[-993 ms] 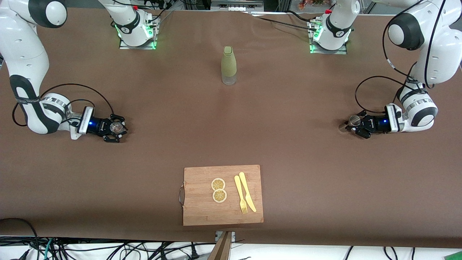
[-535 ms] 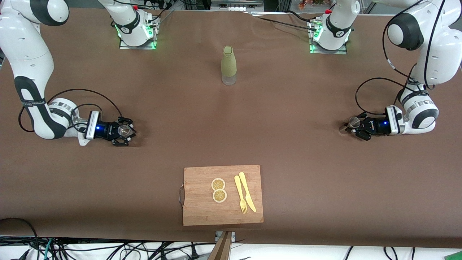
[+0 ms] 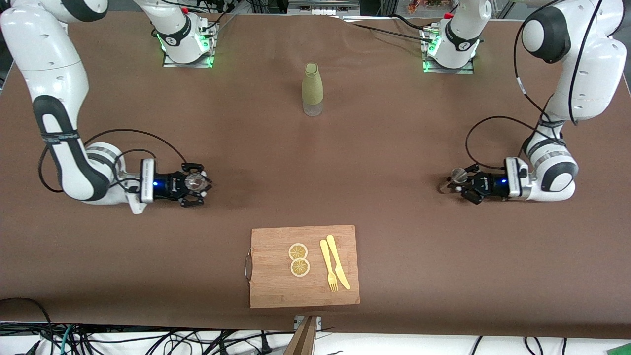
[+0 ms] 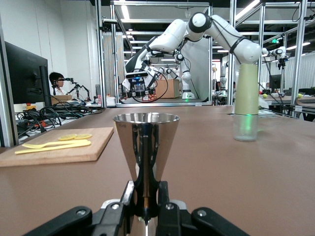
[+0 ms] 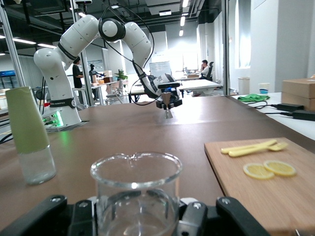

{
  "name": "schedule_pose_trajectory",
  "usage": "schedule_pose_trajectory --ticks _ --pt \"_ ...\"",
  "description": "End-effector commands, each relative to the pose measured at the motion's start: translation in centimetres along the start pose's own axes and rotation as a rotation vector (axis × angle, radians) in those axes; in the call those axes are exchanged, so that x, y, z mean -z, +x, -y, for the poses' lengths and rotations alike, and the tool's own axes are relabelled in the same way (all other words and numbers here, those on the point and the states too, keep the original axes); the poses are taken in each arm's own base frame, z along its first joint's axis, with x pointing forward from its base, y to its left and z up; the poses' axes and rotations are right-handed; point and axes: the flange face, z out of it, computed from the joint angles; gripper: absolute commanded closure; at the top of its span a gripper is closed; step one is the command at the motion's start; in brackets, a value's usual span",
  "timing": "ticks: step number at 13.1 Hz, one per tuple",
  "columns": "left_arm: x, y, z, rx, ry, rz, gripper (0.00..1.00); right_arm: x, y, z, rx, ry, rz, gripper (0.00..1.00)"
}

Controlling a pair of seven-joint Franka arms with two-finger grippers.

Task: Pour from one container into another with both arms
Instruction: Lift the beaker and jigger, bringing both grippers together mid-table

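Two containers are in grasp, and no pour has begun, so the task appears to stand at its early carrying stage. On the brown cloth-covered table (image 3: 394, 148), the right arm's hand (image 3: 196, 184), low over the table toward that arm's end, is clamped on a clear glass beaker with a pouring lip (image 5: 135, 189). The left arm's hand (image 3: 461, 183), low over the table toward its own end, is clamped on the waist of a polished steel double-cone measuring cup (image 4: 146, 152). Both vessels are upright and well apart; bringing them together and tipping one remains.

Between the arms, near the front camera, lies a rectangular bamboo cutting board (image 3: 276, 276) bearing two lemon slices (image 3: 298, 259) and a yellow fork and knife (image 3: 334, 268). Nearer the bases stands a pale green bottle with a clear base (image 3: 312, 89). Neither appears to obstruct a meeting over the bare middle.
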Motion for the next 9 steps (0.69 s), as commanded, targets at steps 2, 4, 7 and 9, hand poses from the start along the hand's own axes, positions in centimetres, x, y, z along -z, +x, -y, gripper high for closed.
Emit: schedule_pose_trajectory --ticks 2,4,7,9 --pt "-9.0 3.1 3.2 0.000 0.046 0.015 1.00 -7.7 4.0 -1.5 0.006 -0.051 0.020 1.00" --pt "-15.2 3.8 3.9 0.026 0.078 -0.015 1.00 -11.7 5.4 -1.8 -0.021 -0.115 0.046 1.00" --pt "-23.0 3.8 3.6 0.063 0.124 -0.029 1.00 -17.3 8.4 -1.7 -0.085 -0.201 0.088 1.00" --pt "-27.8 3.6 2.8 0.101 0.157 -0.029 1.00 -20.9 10.2 -1.0 -0.129 -0.234 0.117 1.00"
